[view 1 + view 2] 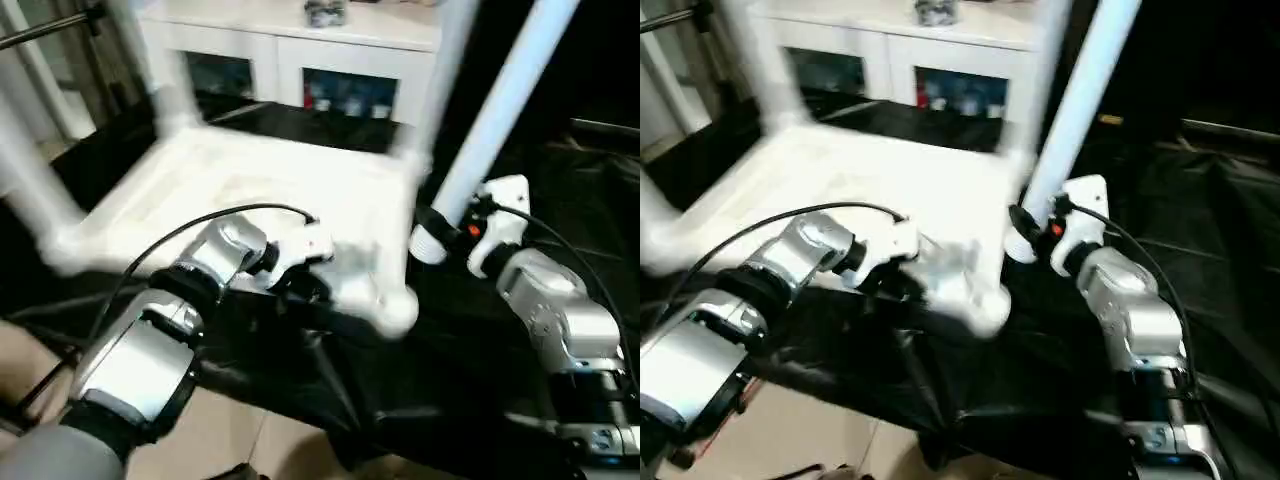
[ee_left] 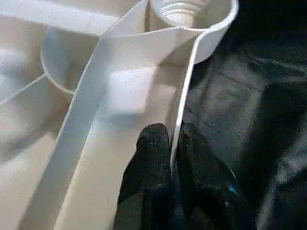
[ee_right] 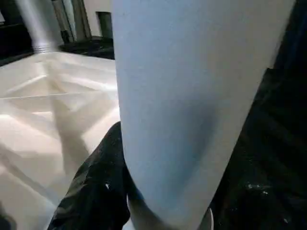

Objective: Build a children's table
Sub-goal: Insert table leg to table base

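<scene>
The white tabletop (image 1: 250,190) lies upside down on a black sheet (image 1: 470,380), with its ribbed underside facing up. It fills the middle of the head view, from about 9 o'clock to the centre. Three white legs stand up from its corner sockets: one at about 9 o'clock (image 1: 25,170), one at 11 o'clock (image 1: 165,70), and one at 1 o'clock (image 1: 440,70).

The left gripper (image 2: 175,158) is at the near edge of the tabletop, close to the empty corner socket (image 1: 395,305). Its two black fingers (image 2: 151,163) are pressed together on the thin rim wall (image 2: 184,105), one on each side.

The right gripper (image 1: 450,225) holds the fourth leg (image 1: 500,110), which leans up toward 1 o'clock. The fingers are closed around the leg near its threaded end (image 1: 428,245), just beside the tabletop's right edge.

Behind, at 12 o'clock, stands a white cabinet (image 1: 290,50) with glass doors.
</scene>
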